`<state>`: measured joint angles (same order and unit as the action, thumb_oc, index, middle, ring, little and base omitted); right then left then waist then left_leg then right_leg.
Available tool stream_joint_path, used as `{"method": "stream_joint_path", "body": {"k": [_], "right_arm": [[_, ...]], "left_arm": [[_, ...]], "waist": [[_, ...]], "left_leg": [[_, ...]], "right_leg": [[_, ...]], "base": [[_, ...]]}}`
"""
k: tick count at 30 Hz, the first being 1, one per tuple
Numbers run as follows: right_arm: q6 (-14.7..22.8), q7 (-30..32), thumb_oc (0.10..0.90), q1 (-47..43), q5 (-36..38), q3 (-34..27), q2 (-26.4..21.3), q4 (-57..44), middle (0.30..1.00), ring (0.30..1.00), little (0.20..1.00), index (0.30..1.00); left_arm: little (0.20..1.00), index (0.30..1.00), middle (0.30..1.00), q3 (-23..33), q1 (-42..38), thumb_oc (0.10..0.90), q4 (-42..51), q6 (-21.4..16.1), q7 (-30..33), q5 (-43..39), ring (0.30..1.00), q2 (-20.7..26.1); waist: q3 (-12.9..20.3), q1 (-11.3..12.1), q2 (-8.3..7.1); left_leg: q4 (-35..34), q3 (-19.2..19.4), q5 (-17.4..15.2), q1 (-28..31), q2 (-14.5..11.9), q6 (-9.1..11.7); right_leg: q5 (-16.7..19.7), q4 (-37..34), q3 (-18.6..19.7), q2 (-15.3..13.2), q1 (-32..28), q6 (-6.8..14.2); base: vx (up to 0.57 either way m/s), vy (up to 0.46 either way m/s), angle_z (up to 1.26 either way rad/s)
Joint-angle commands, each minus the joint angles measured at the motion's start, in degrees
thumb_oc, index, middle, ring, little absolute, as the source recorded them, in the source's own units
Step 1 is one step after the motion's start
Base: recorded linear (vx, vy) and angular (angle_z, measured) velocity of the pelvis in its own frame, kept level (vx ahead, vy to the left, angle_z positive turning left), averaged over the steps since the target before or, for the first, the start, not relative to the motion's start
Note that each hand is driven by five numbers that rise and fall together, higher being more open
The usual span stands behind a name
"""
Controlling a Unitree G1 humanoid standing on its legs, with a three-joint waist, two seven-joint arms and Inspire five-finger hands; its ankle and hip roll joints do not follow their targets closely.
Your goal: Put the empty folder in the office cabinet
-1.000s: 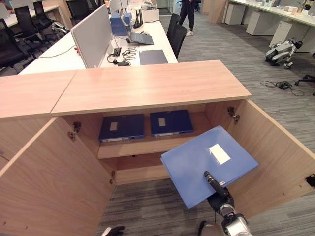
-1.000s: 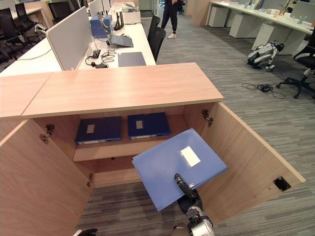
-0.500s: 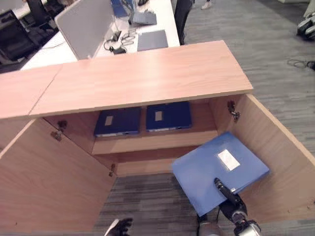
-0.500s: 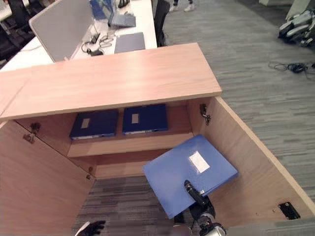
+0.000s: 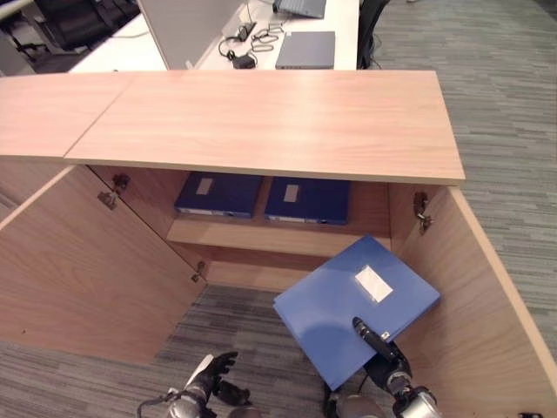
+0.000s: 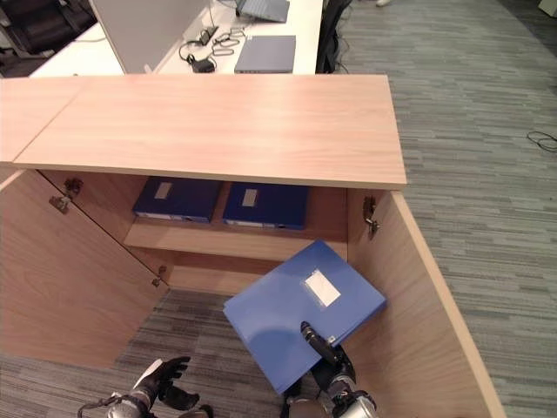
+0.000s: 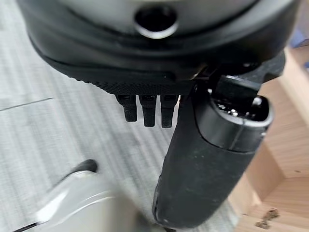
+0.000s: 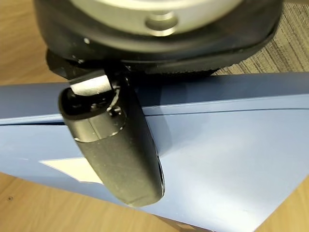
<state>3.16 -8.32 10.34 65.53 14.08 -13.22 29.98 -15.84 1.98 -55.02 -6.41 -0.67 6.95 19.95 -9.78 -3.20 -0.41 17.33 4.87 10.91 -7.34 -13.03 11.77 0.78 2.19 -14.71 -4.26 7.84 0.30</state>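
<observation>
A blue folder (image 5: pixel 357 305) with a white label is held flat in front of the open office cabinet (image 5: pixel 261 131), low on its right side near the right door. My right hand (image 5: pixel 376 341) is shut on the folder's near edge, its thumb (image 8: pixel 116 150) lying across the blue cover (image 8: pixel 222 145). My left hand (image 5: pixel 207 381) hangs low at the left above the carpet, its fingers (image 7: pixel 147 108) relaxed with nothing in them.
Two dark blue folders (image 5: pixel 219 193) (image 5: pixel 309 200) lie side by side on the cabinet's shelf (image 5: pixel 278 239). Both doors (image 5: pixel 78 270) (image 5: pixel 487 296) stand swung wide. Behind the cabinet top is a desk with a laptop (image 5: pixel 305 50) and cables.
The camera has tipped further down and shifted, so the whole scene moved. The folder stays in my right hand at the cabinet's lower right. My left hand shows more at the bottom left.
</observation>
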Motion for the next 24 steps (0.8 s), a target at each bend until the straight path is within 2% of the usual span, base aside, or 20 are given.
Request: {"method": "stream_joint_path", "body": {"k": [1, 2, 5, 8, 11, 13, 14, 16, 19, 24], "right_arm": [[5.53, -2.10, 0.400, -1.85, 4.34, -7.73, -4.92, -7.54, 0.300, 0.300, 0.300, 0.300], [5.53, -2.07, 0.400, -1.77, 4.32, -7.73, -4.95, -7.60, 0.300, 0.300, 0.300, 0.300], [5.44, -1.99, 0.400, -1.48, 4.05, -7.50, -5.23, -8.15, 0.300, 0.300, 0.300, 0.300], [5.07, -2.01, 0.400, -1.58, 3.54, -7.32, -5.07, -6.58, 0.300, 0.300, 0.300, 0.300], [4.28, -2.29, 0.400, -2.11, 3.00, -7.03, -4.72, -4.55, 0.300, 0.300, 0.300, 0.300], [4.25, -2.34, 0.400, -2.19, 3.14, -7.04, -4.64, -4.41, 0.300, 0.300, 0.300, 0.300], [4.42, -2.16, 0.400, -2.65, 3.01, -7.01, -4.91, -4.17, 0.300, 0.300, 0.300, 0.300], [3.97, -2.18, 0.400, -2.83, 2.98, -7.18, -4.56, -3.31, 0.300, 0.300, 0.300, 0.300], [3.48, -2.35, 0.400, -2.27, 2.64, -8.33, -3.62, -1.78, 0.300, 0.300, 0.300, 0.300], [3.26, -1.83, 0.400, -2.97, 1.34, -7.91, -1.29, -1.46, 0.300, 0.300, 0.300, 0.300]], "left_arm": [[0.900, 0.900, 0.900, 2.57, 1.16, 0.800, -0.75, -1.32, 0.34, 0.41, 0.900, 2.44], [0.900, 0.900, 0.900, 2.53, 1.11, 0.800, -0.89, -1.39, 0.38, 0.42, 0.900, 2.38], [0.900, 0.900, 0.900, 2.49, 1.23, 0.800, -1.44, -1.42, 0.52, 0.11, 0.900, 1.86], [0.900, 0.900, 0.900, 2.23, 2.54, 0.800, 0.65, -1.29, 0.28, -0.55, 0.900, 1.87], [0.900, 0.900, 0.900, 1.96, 3.44, 0.800, 1.07, -1.23, 0.11, -1.08, 0.900, 1.63], [0.900, 0.900, 0.900, 1.45, 3.38, 0.800, 0.87, -1.20, 0.02, -0.89, 0.900, 1.50], [0.900, 0.900, 0.900, 0.69, 3.19, 0.800, 1.36, -1.12, -0.06, -0.74, 0.900, 1.54], [0.900, 0.900, 0.900, 0.37, 3.02, 0.800, 1.22, -1.07, -0.47, -0.36, 0.900, 1.38], [0.900, 0.900, 0.900, 0.07, 3.25, 0.800, 1.12, -1.04, -1.06, 1.17, 0.900, 1.56], [0.900, 0.900, 0.900, 0.09, 3.15, 0.800, 3.17, -1.05, -1.43, 0.87, 0.900, 3.88]], "waist": [[0.52, -1.08, 0.55], [0.48, -1.08, 0.53], [0.32, 0.42, 0.93], [0.36, 1.87, 1.43], [1.27, 2.73, 2.45], [1.54, 2.79, 2.57], [1.30, 3.29, 2.09], [1.35, 3.32, 2.00], [1.96, 3.28, 2.28], [2.97, 3.59, 0.07]], "left_leg": [[-2.46, 3.38, -1.68, 4.21, -4.07, -2.32], [-2.46, 3.47, -1.93, 4.43, -3.98, -2.39], [-11.33, 2.05, -1.57, 1.34, -3.75, -1.10], [-16.64, -2.38, -0.37, 0.32, -3.55, -0.24], [-21.64, -6.78, -0.63, 1.68, -3.43, 0.94], [-22.20, -7.35, -0.33, 0.70, -3.48, 1.21], [-22.33, -7.98, -0.97, -1.47, -2.91, 1.26], [-22.33, -7.80, -1.27, -1.93, -2.82, 1.02], [-22.33, -4.95, -1.36, -2.06, -2.37, 0.77], [-22.33, -2.18, -4.02, -0.85, 2.93, -2.73]], "right_leg": [[0.68, -3.77, 4.71, -3.01, -4.76, 5.27], [0.57, -3.90, 4.71, -3.12, -5.02, 5.40], [-0.15, -5.12, 5.55, -3.42, -7.57, 6.62], [-0.97, -6.17, 6.93, -3.54, -10.39, 7.48], [-1.51, -6.54, 8.33, -3.45, -11.18, 8.26], [-1.63, -6.72, 8.42, -3.63, -11.06, 8.63], [-2.11, -7.02, 9.37, -4.27, -11.69, 9.02], [-2.43, -7.12, 9.77, -4.57, -12.11, 9.46], [-2.08, -7.19, 10.18, -6.77, -12.43, 11.15], [-0.17, -4.76, 11.86, -12.49, -10.85, 13.59]], "base": [[0.21, 0.086, 0.03], [0.21, 0.097, 0.14], [0.19, 0.117, 0.16], [0.21, 0.145, 0.09], [0.22, 0.193, -0.56], [0.16, 0.213, 0.10], [0.16, 0.220, -0.26], [0.14, 0.205, -0.06], [0.15, 0.309, -0.27], [0.14, 0.306, -0.07]]}}
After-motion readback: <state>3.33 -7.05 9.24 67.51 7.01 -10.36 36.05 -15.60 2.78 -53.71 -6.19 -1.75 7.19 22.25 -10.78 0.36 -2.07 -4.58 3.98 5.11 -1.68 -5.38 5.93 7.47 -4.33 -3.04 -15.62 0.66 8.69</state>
